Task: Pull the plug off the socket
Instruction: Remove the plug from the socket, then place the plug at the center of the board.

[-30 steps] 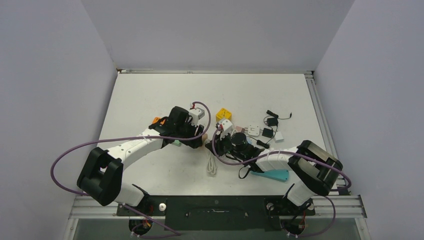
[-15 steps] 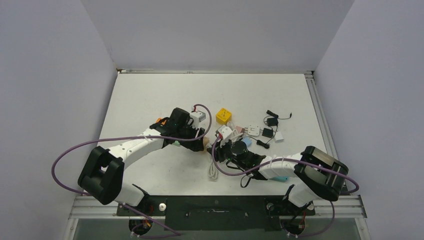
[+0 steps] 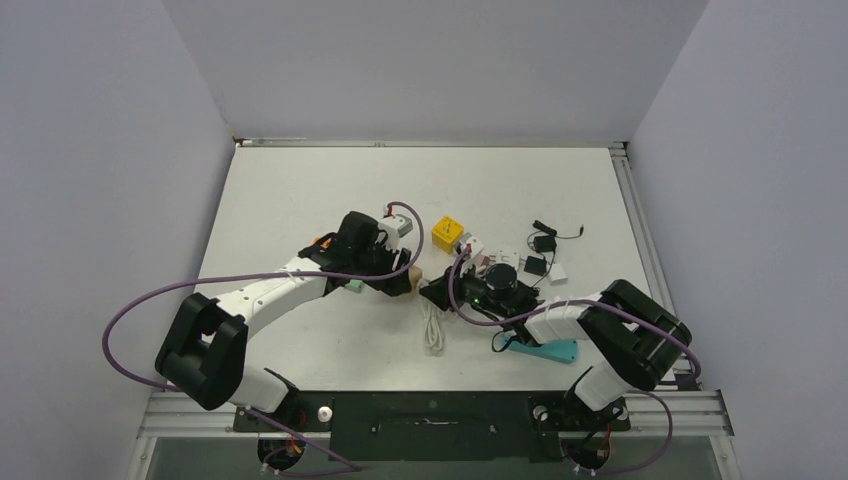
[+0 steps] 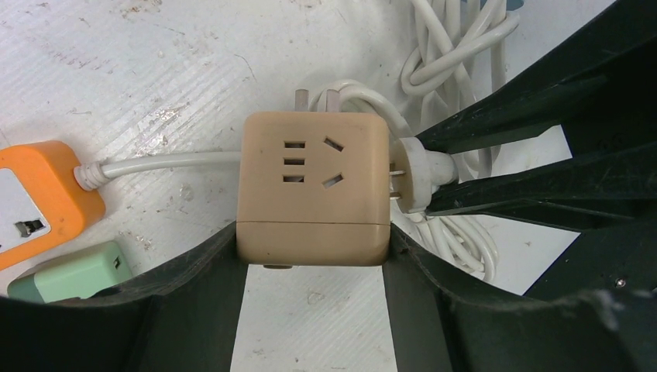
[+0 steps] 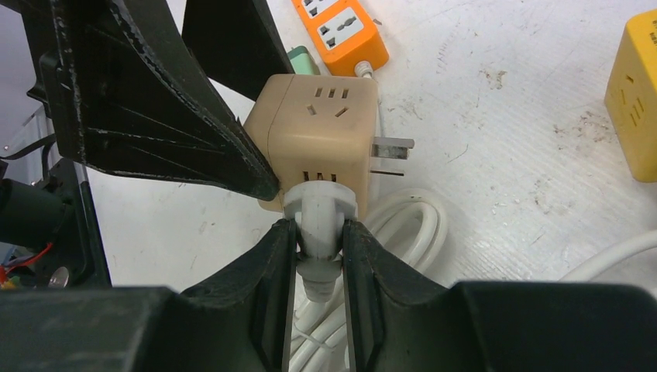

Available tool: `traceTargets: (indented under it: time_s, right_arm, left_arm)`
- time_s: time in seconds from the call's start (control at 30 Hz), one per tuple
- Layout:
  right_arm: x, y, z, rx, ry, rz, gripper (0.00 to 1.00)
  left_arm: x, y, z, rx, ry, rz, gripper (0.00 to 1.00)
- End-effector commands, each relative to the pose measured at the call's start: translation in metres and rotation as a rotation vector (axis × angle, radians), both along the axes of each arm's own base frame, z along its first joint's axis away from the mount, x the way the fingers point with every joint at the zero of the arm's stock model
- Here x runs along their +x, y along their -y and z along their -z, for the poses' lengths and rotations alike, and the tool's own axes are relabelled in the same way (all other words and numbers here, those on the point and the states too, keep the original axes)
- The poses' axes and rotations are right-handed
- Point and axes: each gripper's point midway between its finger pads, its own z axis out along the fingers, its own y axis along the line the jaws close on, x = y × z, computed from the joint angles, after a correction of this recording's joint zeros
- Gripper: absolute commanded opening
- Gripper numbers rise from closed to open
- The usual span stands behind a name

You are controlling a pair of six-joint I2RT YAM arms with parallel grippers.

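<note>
Since the earlier frames your right gripper (image 3: 437,291) has barely moved near the middle of the table (image 3: 300,190), and it still meets the left gripper (image 3: 405,281) there. From overhead you see little more than two black wrists nose to nose, with a coil of white cable (image 3: 433,331) lying just near of them.

The wrist cameras give you the detail. In the left one, your left gripper (image 4: 314,256) is clamped on the tan cube socket (image 4: 314,187), one finger on each side of its lower half. The white plug (image 4: 418,172) sits at the cube's right face with its metal prongs partly showing, so it is not fully seated. An orange power strip (image 4: 35,194) and a mint-green adapter (image 4: 73,271) lie to the left.

In the right wrist view, your right gripper (image 5: 318,232) is closed tight on the plug (image 5: 318,217) body, right against the socket (image 5: 321,132). A second set of bare prongs (image 5: 391,149) juts from the cube's side. A yellow cube (image 5: 639,93) sits at the right edge.
</note>
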Motion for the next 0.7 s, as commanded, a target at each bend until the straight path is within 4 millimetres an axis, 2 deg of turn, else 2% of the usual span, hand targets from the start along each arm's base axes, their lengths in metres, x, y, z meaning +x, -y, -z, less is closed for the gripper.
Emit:
traceTargets:
  time_s: [0.0, 0.27, 0.43, 0.53, 0.67]
  right_arm:
    - [-0.004, -0.018, -0.043, 0.079, 0.135, -0.024, 0.05]
    - [-0.025, -0.031, -0.046, -0.122, 0.331, 0.091, 0.05]
    - [-0.027, -0.035, -0.046, -0.103, 0.310, 0.088, 0.05]
    - [-0.023, -0.030, -0.048, -0.051, 0.274, 0.076, 0.05]
    - [-0.010, -0.013, -0.052, 0.002, 0.238, 0.105, 0.05]
  left_arm:
    - [0.010, -0.001, -0.012, -0.004, 0.052, -0.014, 0.00]
    - [0.019, -0.017, 0.003, 0.050, -0.013, -0.109, 0.00]
    - [0.021, -0.020, 0.006, 0.061, -0.016, -0.118, 0.00]
    - [0.019, -0.016, 0.003, 0.042, -0.012, -0.098, 0.00]
    - [0.019, -0.013, -0.002, 0.020, 0.007, -0.087, 0.00]
